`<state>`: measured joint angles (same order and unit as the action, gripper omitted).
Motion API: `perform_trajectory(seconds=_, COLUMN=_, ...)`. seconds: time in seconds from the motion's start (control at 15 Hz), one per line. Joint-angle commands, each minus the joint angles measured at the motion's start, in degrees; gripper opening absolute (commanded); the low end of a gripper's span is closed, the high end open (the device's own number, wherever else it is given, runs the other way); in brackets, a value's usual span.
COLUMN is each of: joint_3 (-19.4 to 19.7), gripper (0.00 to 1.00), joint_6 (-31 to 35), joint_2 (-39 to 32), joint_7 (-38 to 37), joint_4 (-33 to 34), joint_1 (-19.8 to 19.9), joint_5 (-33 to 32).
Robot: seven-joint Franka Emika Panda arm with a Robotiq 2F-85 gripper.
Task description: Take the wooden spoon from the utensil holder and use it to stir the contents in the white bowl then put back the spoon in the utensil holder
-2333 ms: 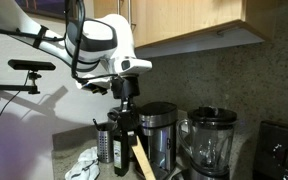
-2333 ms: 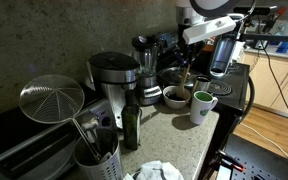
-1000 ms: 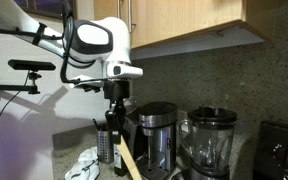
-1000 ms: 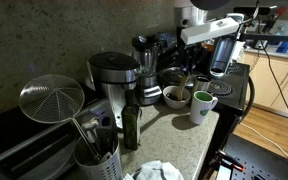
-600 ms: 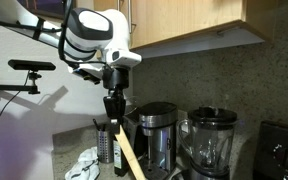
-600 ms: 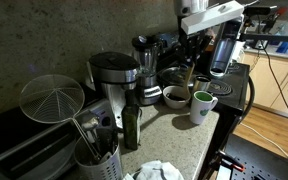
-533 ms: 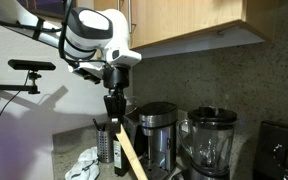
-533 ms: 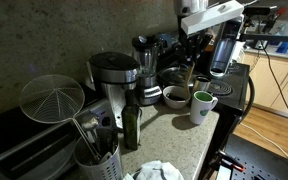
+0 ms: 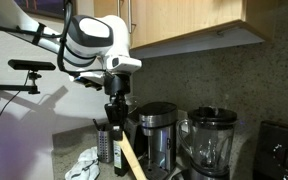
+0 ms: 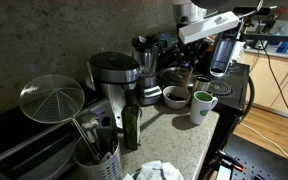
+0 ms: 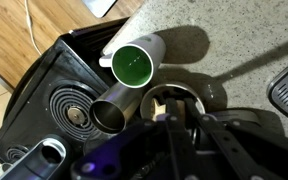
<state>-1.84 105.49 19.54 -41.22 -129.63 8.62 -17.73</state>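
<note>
Apart from "OFF" above the stove knob at the right, no lettering, brand name, number or sign can be read in any of the three views. The dark bottle (image 10: 131, 125) on the counter is too small and dim for any print on it to be made out. The fronts of the coffee maker (image 9: 156, 135) and the blender (image 9: 210, 140) show only blurred dark surfaces, nothing legible. In the wrist view the stove top (image 11: 59, 85) and the white mug (image 11: 136, 60) carry no readable marks either.
</note>
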Motion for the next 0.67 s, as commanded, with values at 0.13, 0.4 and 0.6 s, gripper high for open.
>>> perform_trajectory(seconds=0.13, joint_3=0.2, gripper=0.03, joint_6=7.6, joint_2=0.4, joint_7=-6.5, joint_4=-3.7, joint_1=0.6, joint_5=-2.1)
perform_trajectory(seconds=0.4, joint_3=0.5, gripper=0.03, joint_6=14.0, joint_2=0.1, joint_7=-7.6, joint_4=-5.3, joint_1=0.1, joint_5=-0.3)
perform_trajectory(seconds=0.6, joint_3=1.2, gripper=0.03, joint_6=14.8, joint_2=-0.9, joint_7=-4.0, joint_4=-5.5, joint_1=-0.8, joint_5=4.3)
